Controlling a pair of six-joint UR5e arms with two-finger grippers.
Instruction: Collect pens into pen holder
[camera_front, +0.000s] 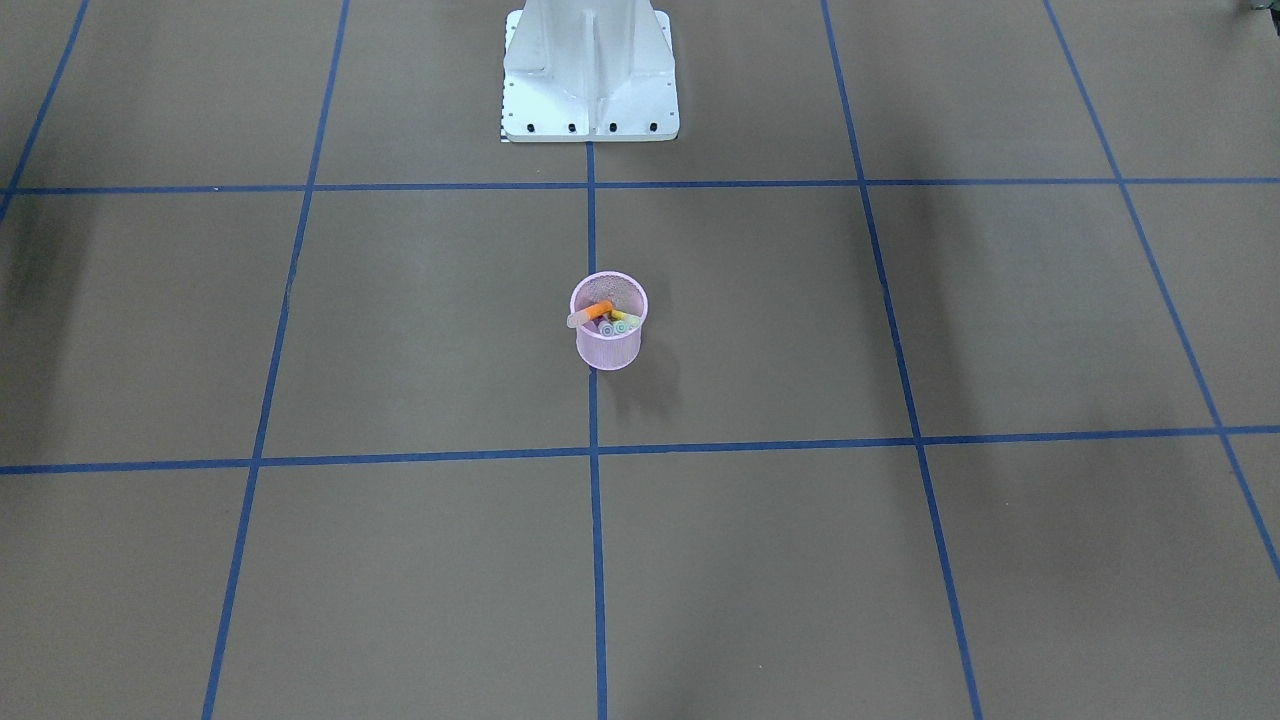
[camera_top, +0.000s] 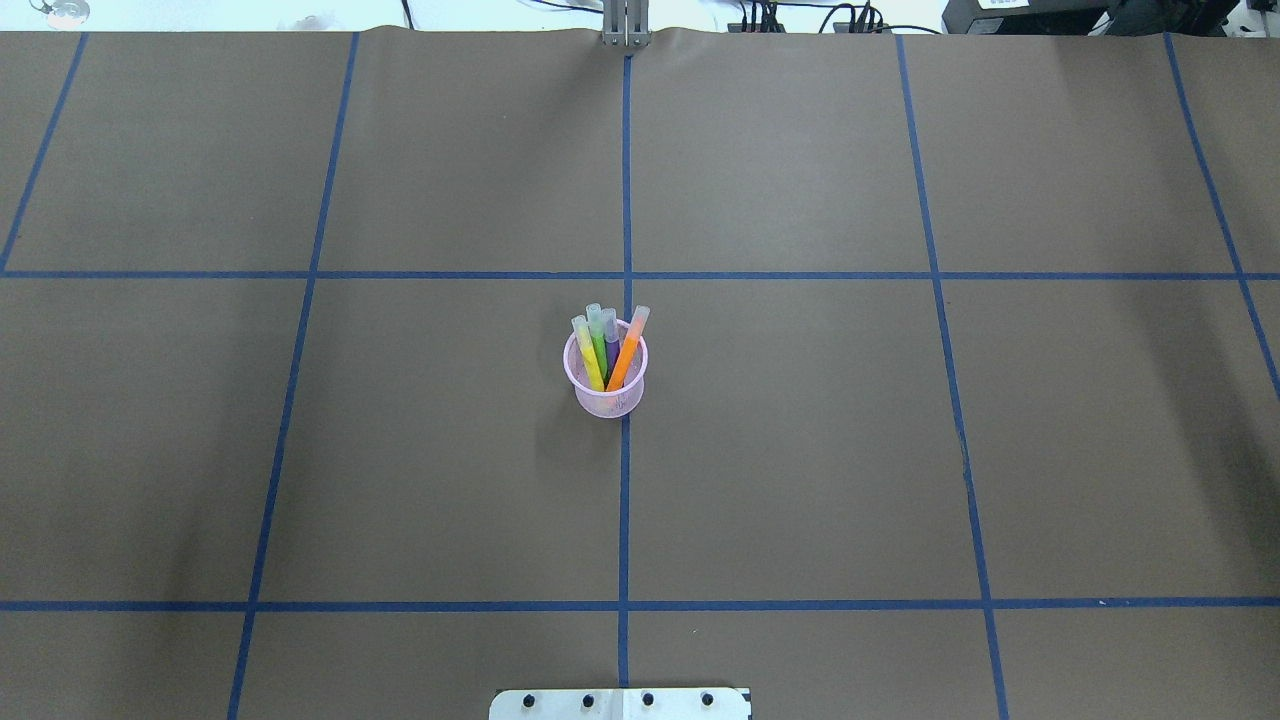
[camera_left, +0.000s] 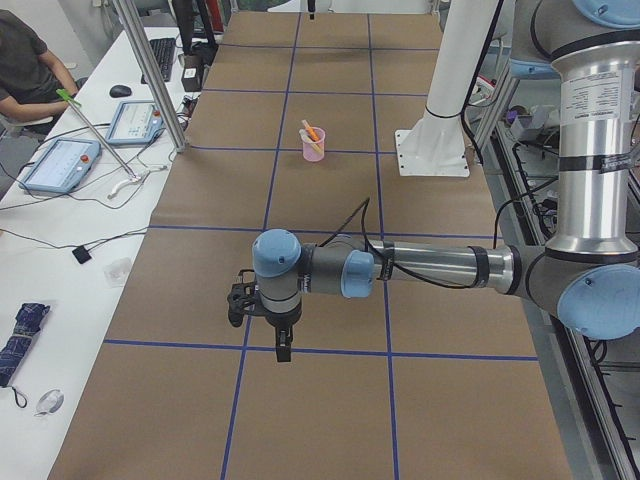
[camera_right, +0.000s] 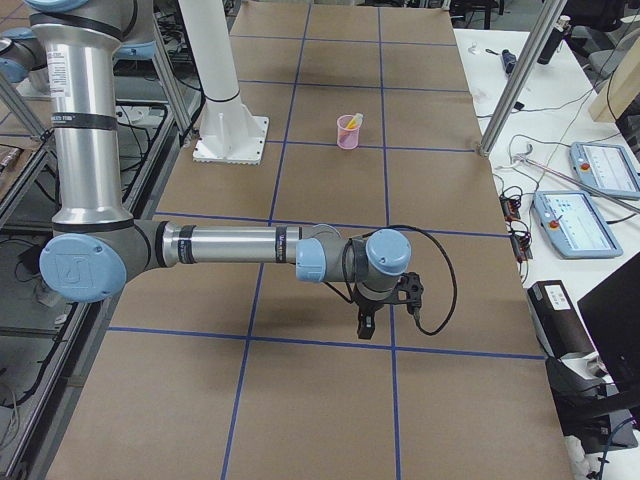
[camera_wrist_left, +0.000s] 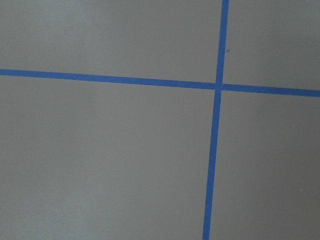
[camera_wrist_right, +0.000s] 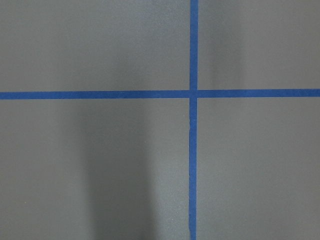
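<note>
The pink mesh pen holder (camera_top: 610, 397) stands upright at the table's middle on a blue tape line, and shows in the front view (camera_front: 609, 347) too. In it stand the yellow pen (camera_top: 587, 358), the green pen (camera_top: 598, 345), the purple pen (camera_top: 611, 352) and the orange pen (camera_top: 627, 350), pale caps up. My left gripper (camera_left: 284, 350) hangs above the table far from the cup, seen only in the exterior left view. My right gripper (camera_right: 365, 325) is likewise far from the cup, seen in the exterior right view and at the top edge of the exterior left view. I cannot tell whether either is open or shut.
The robot's white base (camera_front: 590, 75) stands behind the cup. Blue tape lines (camera_top: 625, 200) grid the brown table. Both wrist views show only bare table and tape. Operator desks with pendants (camera_left: 60, 160) flank the far long edge.
</note>
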